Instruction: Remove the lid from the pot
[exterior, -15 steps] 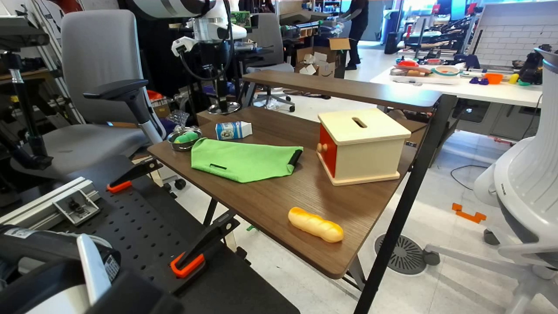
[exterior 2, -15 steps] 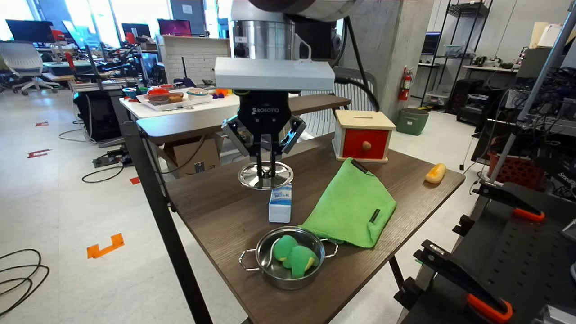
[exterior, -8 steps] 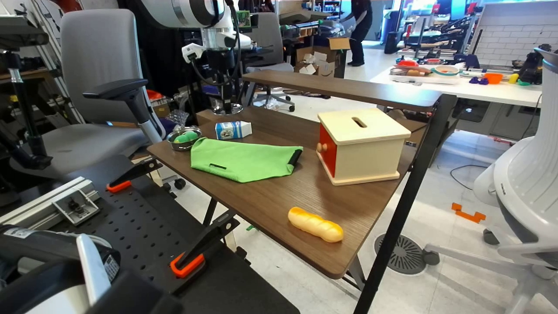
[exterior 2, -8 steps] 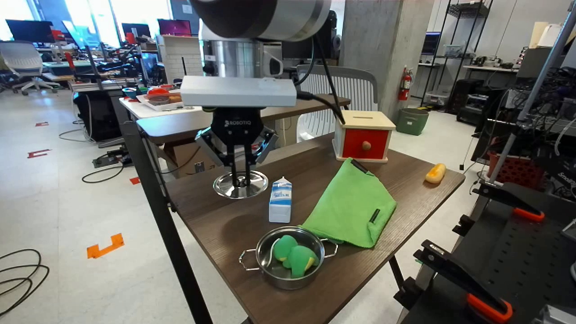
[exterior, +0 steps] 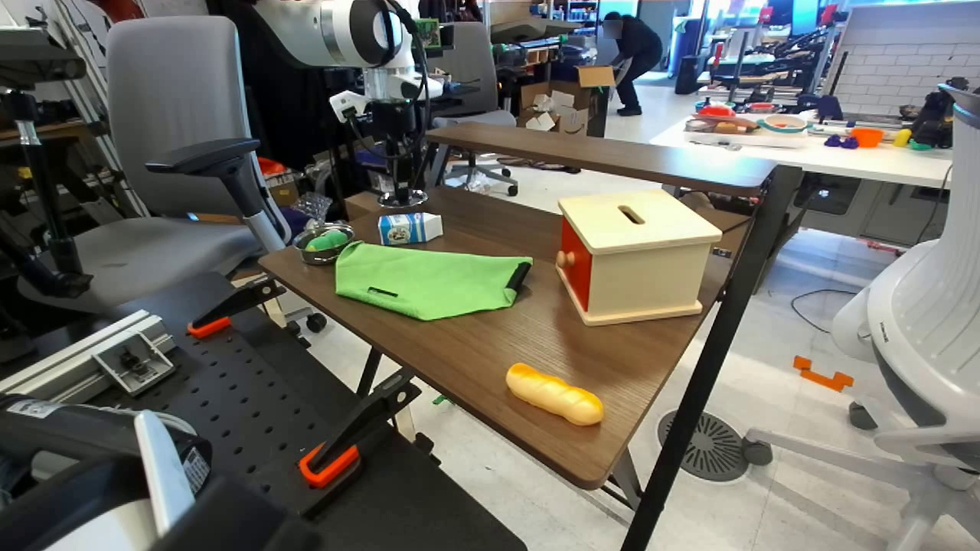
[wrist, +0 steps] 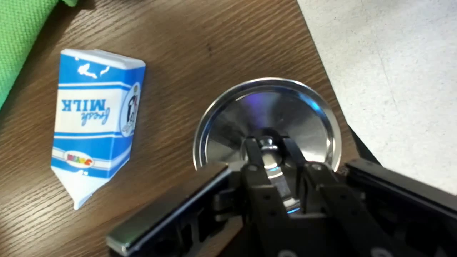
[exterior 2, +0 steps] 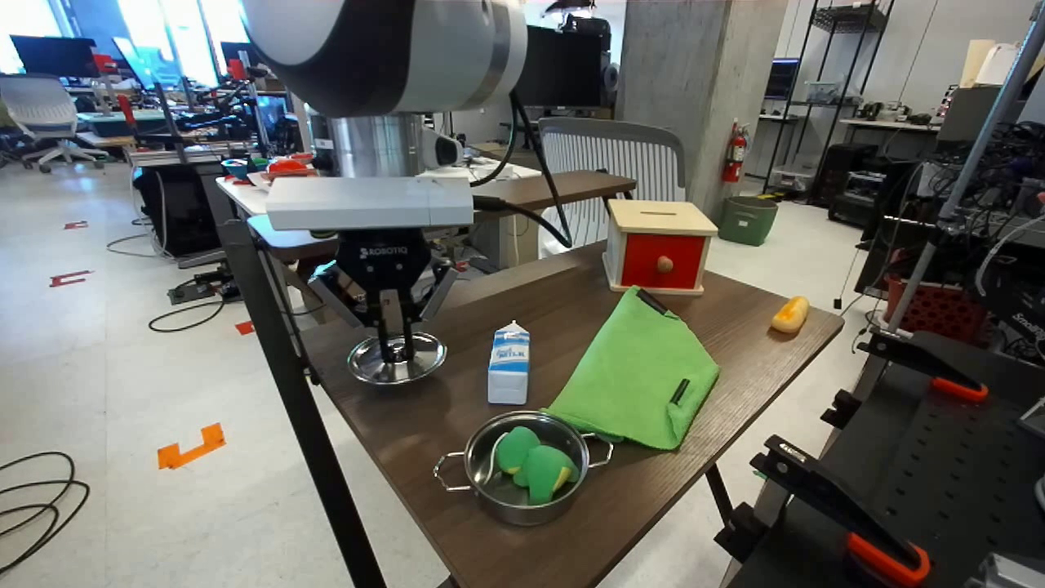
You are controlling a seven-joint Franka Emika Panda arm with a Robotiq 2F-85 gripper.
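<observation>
Lid (wrist: pixel 264 110) off the pot (exterior 2: pixel 522 513); setting it down looks like the step in hand. Next move probably calls for slow, level lowering, then release, minding the tabletop (wrist: pixel 171 43) edge, near the lid at 3 o'clock in wrist view. Tool (exterior 2: pixel 396 349) narrow, pinching the lid's knob (wrist: pixel 270 157); lid directly beneath, contact with tabletop uncertain. Pot between 4 and 5 o'clock from tool in an exterior view.

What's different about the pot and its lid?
The lid is nearly flat; the pot is deeper. The lid has one knob; the pot has two side handles. The gripper holds the lid; the pot sits open on the table. Both are round, shiny and silvery.
</observation>
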